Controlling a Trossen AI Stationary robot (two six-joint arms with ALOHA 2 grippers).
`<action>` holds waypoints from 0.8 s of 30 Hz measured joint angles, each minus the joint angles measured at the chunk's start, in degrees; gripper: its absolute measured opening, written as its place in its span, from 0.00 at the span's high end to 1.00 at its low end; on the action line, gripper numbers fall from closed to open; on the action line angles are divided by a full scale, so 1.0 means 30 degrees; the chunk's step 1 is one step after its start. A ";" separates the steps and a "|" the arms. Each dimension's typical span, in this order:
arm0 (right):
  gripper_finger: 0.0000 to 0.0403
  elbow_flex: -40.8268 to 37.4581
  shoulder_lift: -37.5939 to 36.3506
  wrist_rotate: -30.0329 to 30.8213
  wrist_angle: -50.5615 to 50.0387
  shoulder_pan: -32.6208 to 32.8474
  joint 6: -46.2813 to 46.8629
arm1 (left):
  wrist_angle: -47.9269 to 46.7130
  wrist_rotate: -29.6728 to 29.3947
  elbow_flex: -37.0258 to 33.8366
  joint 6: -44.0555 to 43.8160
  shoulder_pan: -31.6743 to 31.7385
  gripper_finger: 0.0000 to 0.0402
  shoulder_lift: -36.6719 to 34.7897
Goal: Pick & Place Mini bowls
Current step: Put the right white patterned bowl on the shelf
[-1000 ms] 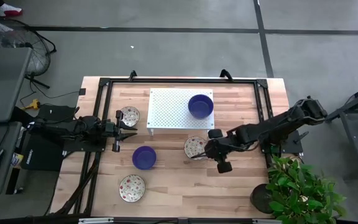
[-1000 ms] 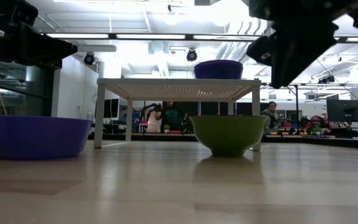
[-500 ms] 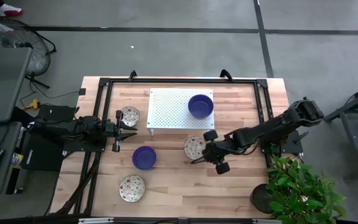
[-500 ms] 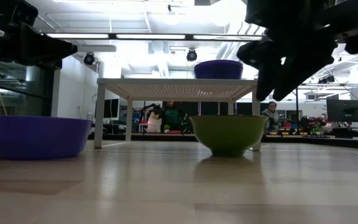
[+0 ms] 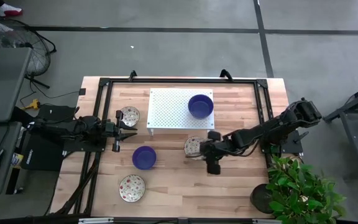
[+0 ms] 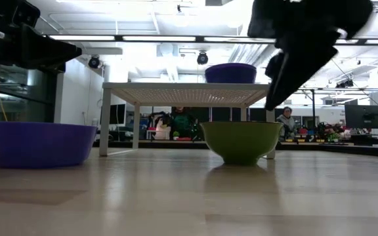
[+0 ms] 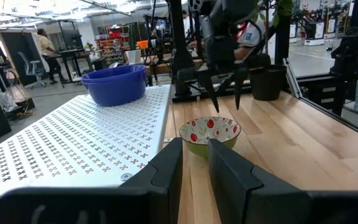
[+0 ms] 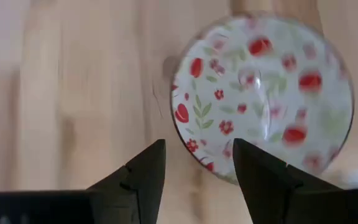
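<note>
Over on the left side of the table the left gripper (image 5: 124,132) just waits beside the rack (image 5: 169,109), fingers close together with a thin gap and nothing in them; a floral bowl (image 5: 130,115) sits right next to it, a blue bowl (image 5: 144,157) is a bit nearer the front, and another floral one (image 5: 132,187) is at the front edge; moving right, a second blue bowl (image 5: 200,105) is already up on the rack; then the one that matters, the floral bowl (image 8: 263,96) just in front of the rack, with the right gripper (image 5: 199,152) hanging over its rim, fingers spread apart and empty; my take is it's lining up a rim pinch, so I'd drop straight down with one finger inside and one outside the wall, not both on the lip; close gently since a shallow glazed bowl will probably skate or tip; lift level and clear the rack's edge before swinging over.
</note>
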 joint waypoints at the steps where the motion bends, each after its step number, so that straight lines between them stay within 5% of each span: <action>1: 0.57 0.0000 0.0000 -0.0043 -0.0064 -0.0034 0.1987 | -0.0007 0.0000 0.0000 0.0000 0.0000 0.82 0.0000; 10: 0.63 0.0000 0.0007 -0.0875 -0.1468 -0.0416 1.5135 | -0.0007 -0.0001 0.0000 0.0000 0.0000 0.82 0.0007; 24: 0.59 0.0000 0.0097 -0.0589 -0.2515 -0.1901 1.7997 | -0.0007 0.0000 0.0000 0.0000 0.0000 0.82 0.0007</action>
